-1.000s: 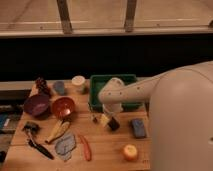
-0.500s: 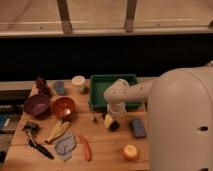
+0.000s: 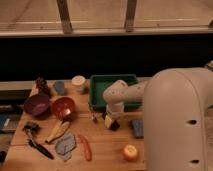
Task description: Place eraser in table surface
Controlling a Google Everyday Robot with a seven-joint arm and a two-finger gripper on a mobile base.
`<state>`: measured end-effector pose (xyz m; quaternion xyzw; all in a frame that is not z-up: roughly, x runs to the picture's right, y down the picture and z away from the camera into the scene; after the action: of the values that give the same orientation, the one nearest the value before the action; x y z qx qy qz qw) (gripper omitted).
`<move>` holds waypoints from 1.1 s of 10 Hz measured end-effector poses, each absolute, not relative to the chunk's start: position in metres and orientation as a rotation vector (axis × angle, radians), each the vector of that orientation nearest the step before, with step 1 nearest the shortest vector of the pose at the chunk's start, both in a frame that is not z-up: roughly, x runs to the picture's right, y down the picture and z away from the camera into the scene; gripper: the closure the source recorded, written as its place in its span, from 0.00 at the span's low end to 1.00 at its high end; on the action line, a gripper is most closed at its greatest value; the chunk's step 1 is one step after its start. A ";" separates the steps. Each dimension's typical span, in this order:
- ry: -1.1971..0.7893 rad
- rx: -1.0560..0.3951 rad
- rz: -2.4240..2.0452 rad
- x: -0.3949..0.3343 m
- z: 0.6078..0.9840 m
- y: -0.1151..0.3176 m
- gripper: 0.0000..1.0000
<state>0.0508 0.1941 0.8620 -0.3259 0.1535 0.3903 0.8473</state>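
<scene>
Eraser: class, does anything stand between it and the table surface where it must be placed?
Nothing visible does. The claw is low over the table surface, just in front of the green tray, with the eraser at its tip. The wood under it looks bare; the blue-grey block lies apart.

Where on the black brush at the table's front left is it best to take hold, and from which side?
Grip the brush at the middle of its thin handle, from above, closing across its width: it lies flat and slanted on the table surface, bulky head toward the back. The pincer is low in front of the green tray.
</scene>
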 end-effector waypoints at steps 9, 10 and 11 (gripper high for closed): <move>0.330 -0.658 0.819 0.051 0.850 0.190 0.89; 0.324 -0.645 0.816 0.051 0.843 0.187 0.89; 0.317 -0.623 0.813 0.052 0.833 0.180 0.89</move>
<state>0.0516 0.1800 0.8333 -0.2967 0.1512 0.3871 0.8598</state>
